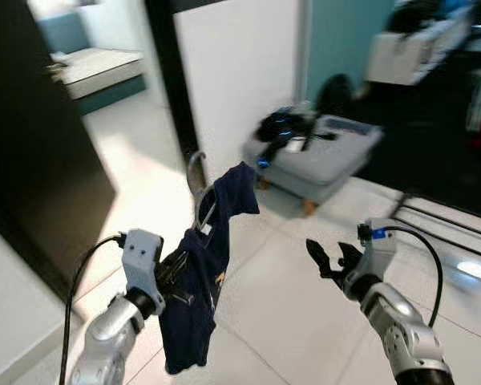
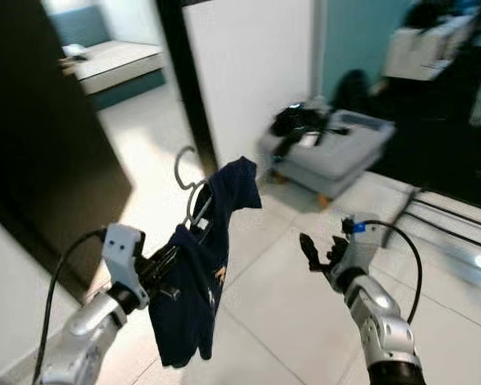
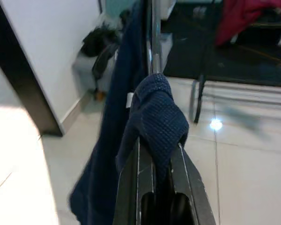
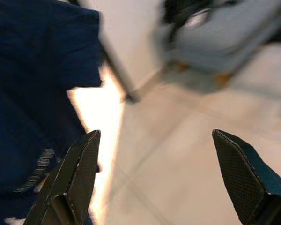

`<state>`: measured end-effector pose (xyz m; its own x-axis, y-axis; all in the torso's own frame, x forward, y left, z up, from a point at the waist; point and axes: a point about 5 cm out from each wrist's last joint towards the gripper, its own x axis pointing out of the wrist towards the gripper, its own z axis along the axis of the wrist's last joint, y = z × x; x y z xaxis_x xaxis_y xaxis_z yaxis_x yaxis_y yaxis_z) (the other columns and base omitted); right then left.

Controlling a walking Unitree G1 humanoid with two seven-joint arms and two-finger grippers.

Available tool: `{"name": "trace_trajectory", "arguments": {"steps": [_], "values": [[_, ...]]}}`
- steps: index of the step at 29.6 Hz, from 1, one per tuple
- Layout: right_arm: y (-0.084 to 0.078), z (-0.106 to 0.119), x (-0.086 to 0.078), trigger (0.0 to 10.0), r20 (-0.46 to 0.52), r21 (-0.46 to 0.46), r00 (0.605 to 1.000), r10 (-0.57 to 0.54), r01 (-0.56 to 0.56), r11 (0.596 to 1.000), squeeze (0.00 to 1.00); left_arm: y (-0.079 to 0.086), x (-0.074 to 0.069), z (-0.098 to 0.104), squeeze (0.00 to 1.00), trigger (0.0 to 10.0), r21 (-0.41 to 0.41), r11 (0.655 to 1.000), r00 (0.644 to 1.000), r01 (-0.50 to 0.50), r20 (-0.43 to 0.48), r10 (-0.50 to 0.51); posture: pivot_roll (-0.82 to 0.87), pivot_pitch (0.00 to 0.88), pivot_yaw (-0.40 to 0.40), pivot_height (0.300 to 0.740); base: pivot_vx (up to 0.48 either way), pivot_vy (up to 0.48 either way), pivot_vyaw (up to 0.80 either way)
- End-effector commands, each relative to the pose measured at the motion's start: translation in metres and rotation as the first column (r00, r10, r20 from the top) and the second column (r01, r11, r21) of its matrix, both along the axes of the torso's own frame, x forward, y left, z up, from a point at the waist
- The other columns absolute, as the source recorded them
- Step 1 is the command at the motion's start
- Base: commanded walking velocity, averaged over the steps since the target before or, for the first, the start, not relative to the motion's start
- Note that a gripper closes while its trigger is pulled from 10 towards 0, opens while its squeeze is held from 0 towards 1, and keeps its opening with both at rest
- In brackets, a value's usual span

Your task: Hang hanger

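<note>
Left end effector (image 1: 179,269) pinches a wire hanger (image 1: 197,178) draped with a navy shirt (image 1: 200,293), hook raised for hanging, while right end effector (image 1: 327,258) waits spread

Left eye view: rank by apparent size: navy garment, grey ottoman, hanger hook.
1-2. navy garment and grey ottoman: similar spans; the garment hangs much nearer the camera, so no ranking.
3. hanger hook, clearly smallest.
left gripper holds the garment's hanger.

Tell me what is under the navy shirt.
A metal hanger: its hook sticks out above the shirt, most of the rest is covered. The left gripper clamps both. The right gripper is open beside it.
</note>
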<state>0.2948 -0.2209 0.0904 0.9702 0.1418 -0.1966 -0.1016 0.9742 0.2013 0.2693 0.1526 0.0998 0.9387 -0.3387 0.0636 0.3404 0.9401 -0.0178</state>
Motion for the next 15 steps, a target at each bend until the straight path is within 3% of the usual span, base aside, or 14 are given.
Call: {"name": "trace_trajectory", "arguments": {"steps": [1,4,10,11,15], "values": [[0.008,-0.002,-0.004,10.0,0.012,-0.027,1.0,0.018,-0.018,0.999,0.0,0.017,-0.002,0.0,0.0,10.0,0.029,0.995,0.995,-0.099,0.031,0.098,-0.1,0.0,0.054,0.74,0.0,0.0,-0.79],[0.007,-0.003,-0.011,10.0,0.02,-0.082,1.0,0.016,-0.014,0.997,0.0,0.029,-0.008,-0.004,0.0,10.0,0.054,0.982,0.983,-0.183,0.034,0.181,-0.1,0.0,0.042,0.74,0.0,0.0,-0.79],[0.006,-0.003,-0.013,10.0,0.031,-0.119,1.0,0.007,-0.003,0.993,0.0,0.034,-0.014,-0.007,0.0,10.0,0.064,0.97,0.972,-0.233,0.029,0.232,-0.09,0.0,0.032,0.74,0.0,0.0,-0.79],[0.005,-0.004,-0.012,10.0,0.031,-0.129,0.999,0.006,-0.002,0.992,0.0,0.038,-0.015,-0.01,0.0,10.0,0.032,0.959,0.96,-0.281,0.01,0.281,-0.1,0.0,0.02,0.74,0.0,0.0,-0.8],[0.004,-0.004,-0.009,10.0,0.029,-0.14,1.0,0.008,-0.004,0.99,0.0,0.036,-0.013,-0.011,0.0,10.0,0.011,0.951,0.951,-0.309,0.01,0.309,-0.09,0.0,0.003,0.74,0.0,0.0,-0.79]]}}
